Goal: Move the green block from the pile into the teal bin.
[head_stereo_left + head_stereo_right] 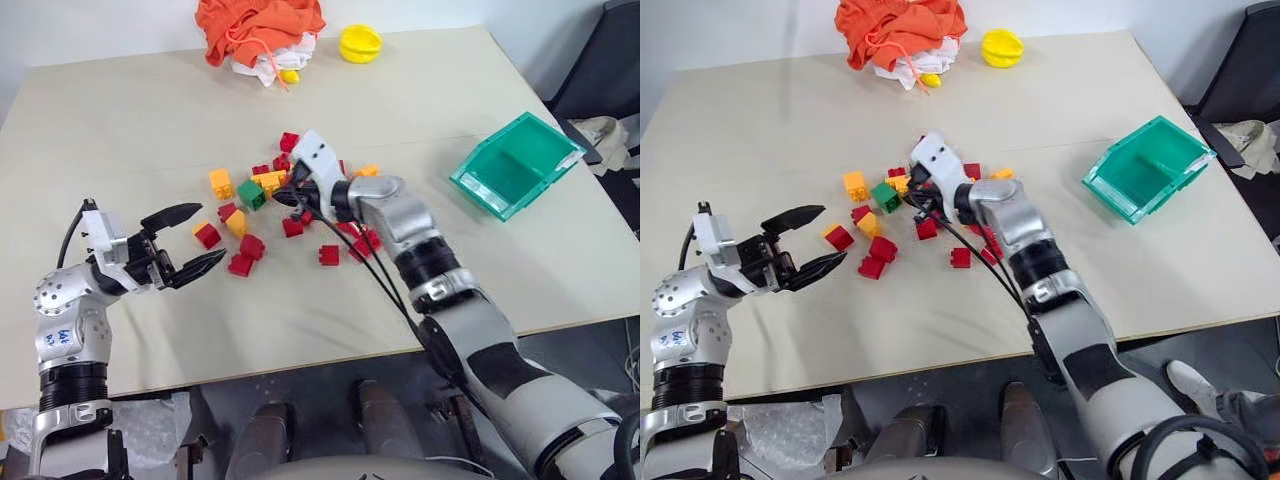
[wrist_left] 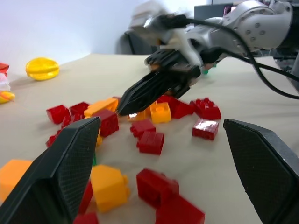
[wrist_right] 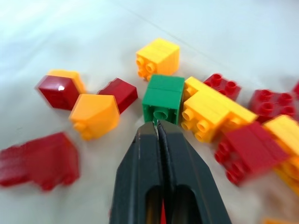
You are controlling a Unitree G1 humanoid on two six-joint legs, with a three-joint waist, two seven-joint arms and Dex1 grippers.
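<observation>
The green block (image 1: 251,194) lies on the table at the left side of the pile (image 1: 292,227) of red and yellow-orange bricks. My right gripper (image 3: 156,126) is shut with nothing between its fingers, and its tips point at the green block (image 3: 163,98) from very close. I cannot tell whether they touch it. My left gripper (image 1: 212,232) stands open to the left of the pile, with a red brick (image 1: 207,236) lying below its fingertips. The teal bin (image 1: 478,192) sits tilted at the right of the table.
An orange cloth (image 1: 258,30) and a round yellow object (image 1: 360,43) lie at the table's far edge. A dark chair (image 1: 610,70) stands beyond the right edge. The table's front edge runs close below both arms.
</observation>
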